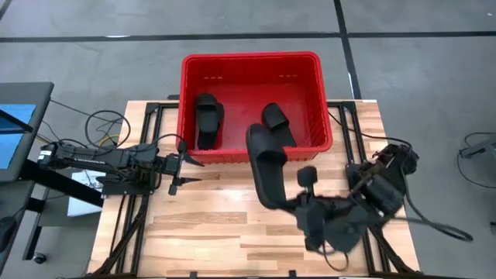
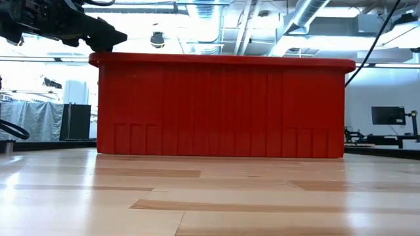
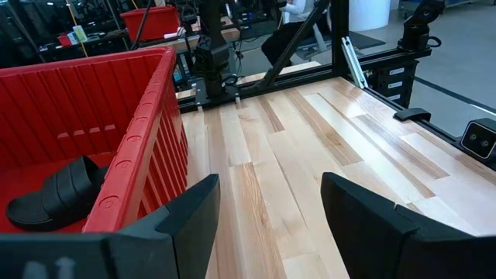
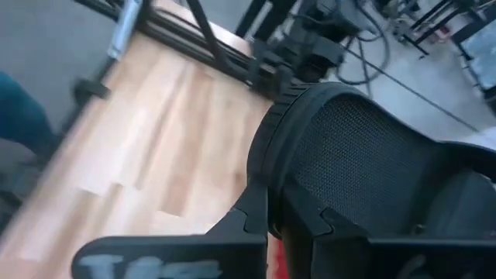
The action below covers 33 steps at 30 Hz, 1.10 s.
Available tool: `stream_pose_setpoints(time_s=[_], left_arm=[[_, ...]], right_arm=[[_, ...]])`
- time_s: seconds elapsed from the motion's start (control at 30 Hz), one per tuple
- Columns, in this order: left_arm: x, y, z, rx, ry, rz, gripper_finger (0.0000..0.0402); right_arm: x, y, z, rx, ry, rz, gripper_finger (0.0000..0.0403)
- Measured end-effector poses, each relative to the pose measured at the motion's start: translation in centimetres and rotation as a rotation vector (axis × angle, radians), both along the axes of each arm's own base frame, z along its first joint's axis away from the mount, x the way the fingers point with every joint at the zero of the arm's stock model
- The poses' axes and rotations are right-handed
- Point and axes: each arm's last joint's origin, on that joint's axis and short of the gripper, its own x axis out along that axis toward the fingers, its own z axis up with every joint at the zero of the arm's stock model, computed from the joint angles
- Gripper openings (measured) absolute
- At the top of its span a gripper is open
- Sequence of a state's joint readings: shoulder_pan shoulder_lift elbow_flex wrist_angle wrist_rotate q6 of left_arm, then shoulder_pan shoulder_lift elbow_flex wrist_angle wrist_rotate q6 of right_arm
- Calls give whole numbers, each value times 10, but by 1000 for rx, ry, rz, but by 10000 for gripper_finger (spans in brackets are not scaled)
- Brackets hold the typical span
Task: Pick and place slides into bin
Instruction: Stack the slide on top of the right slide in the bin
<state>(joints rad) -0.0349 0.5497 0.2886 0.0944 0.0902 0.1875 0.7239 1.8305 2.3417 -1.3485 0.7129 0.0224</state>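
Note:
The red bin [image 1: 188, 70] stands at the table's far middle. Two black slides lie on its floor, one at the left [image 1: 208, 120], and one at the right, which also shows in the left wrist view [image 3: 54, 198]. My right gripper [image 1: 288, 203] is shut on a third slide [image 1: 263, 163], held up in front of the bin's near wall. My left gripper [image 1: 186, 170] is open and empty [image 3: 271, 201] by the bin's near left corner. A fourth slide does not show. My right gripper pinches the slide's near end [image 4: 273, 182] between its two fingers, at the sole's rim. The fingers come from the table's near right side, along the slide. The slide is lifted clear of the table, and its far end [image 1: 256, 136] reaches over the bin's near rim.
In the low view the bin's near wall [image 2: 223, 108] fills the middle, with a dark arm [image 2: 65, 26] above its left corner. Bare wooden table [image 1: 209, 225] lies in front of the bin. Black frame rails [image 1: 147, 116] and cables run along both sides of the table.

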Motion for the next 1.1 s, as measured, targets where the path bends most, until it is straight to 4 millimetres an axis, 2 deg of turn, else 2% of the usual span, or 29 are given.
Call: stream_pose_setpoints(time_s=[0.17,0.3,0.47,0.7,0.9,1.1], left_arm=[[0,0,0,0,0,0,219],[0,0,0,0,0,0,219],[0,0,0,0,0,0,219],[0,0,0,0,0,0,219],[0,0,0,0,0,0,219],[0,0,0,0,0,0,219]], right_arm=[[3,-38,8,-66,62,-2,1],[-6,-77,18,-70,119,-50,1],[-13,-116,27,-98,154,-77,1],[-6,-164,27,-116,248,-64,1],[2,-216,26,-69,280,-53,1],[-2,-265,27,-28,267,-89,1]])
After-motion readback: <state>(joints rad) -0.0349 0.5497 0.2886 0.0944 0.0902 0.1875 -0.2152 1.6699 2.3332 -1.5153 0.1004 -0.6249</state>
